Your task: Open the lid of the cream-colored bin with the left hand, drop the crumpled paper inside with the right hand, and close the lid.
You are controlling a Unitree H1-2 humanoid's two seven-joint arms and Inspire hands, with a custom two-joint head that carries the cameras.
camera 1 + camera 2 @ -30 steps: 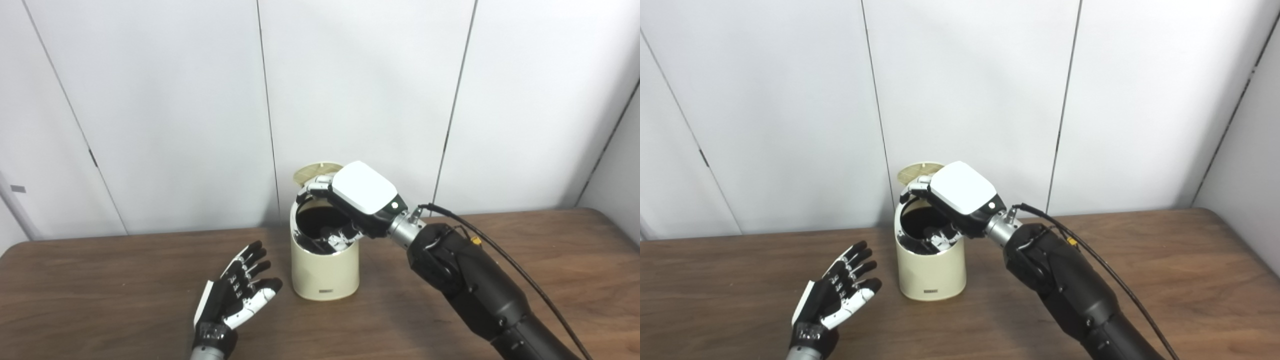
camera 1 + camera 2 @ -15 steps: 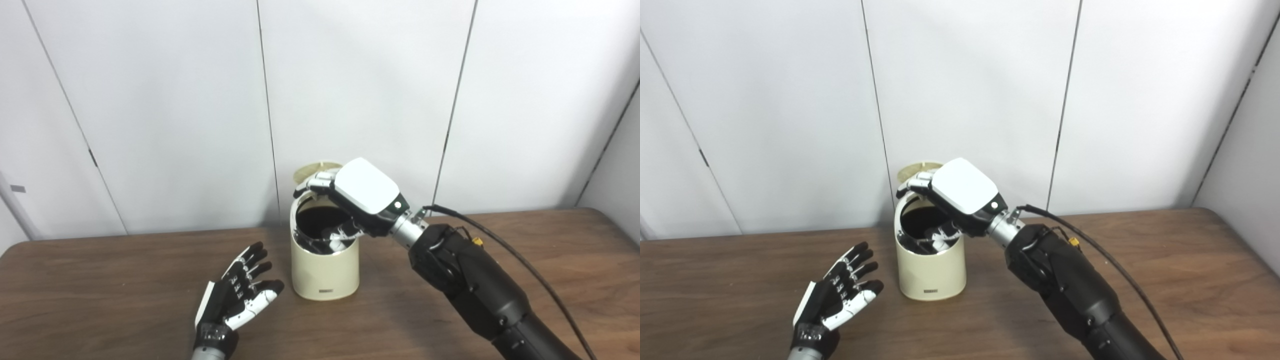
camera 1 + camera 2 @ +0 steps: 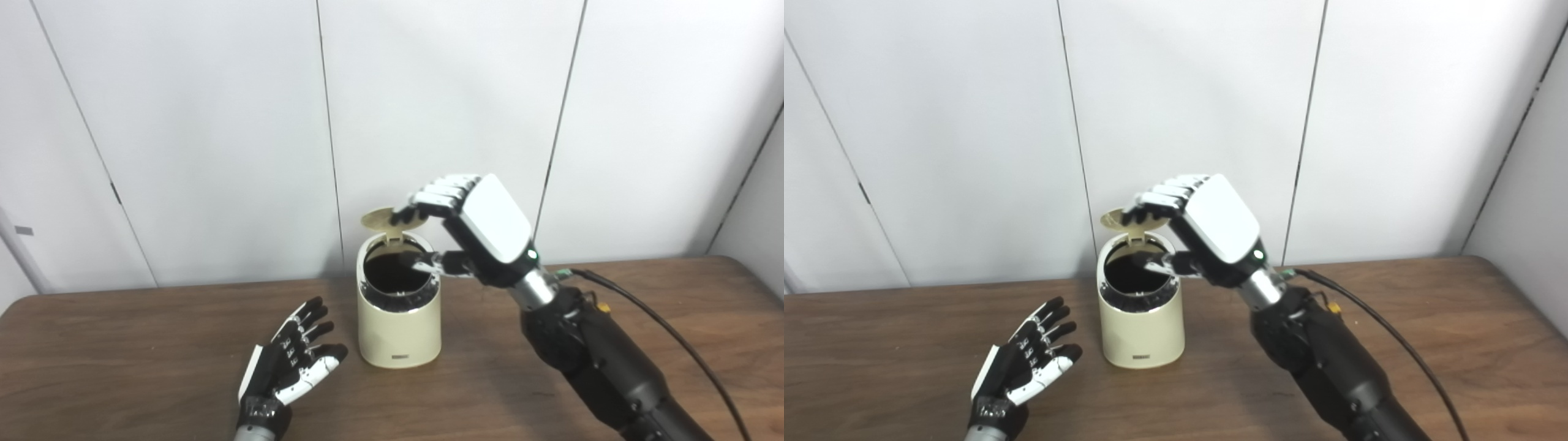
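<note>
On counter: bin (image 3: 399, 324) upright, lid (image 3: 381, 219) up.
Right hand (image 3: 474, 226): we see fingers (image 3: 436, 195) curled at lid, holding nothing.
Left hand (image 3: 288, 367): spread, idle.
Handling: we judge lid light, hinged; press its edge.
</note>
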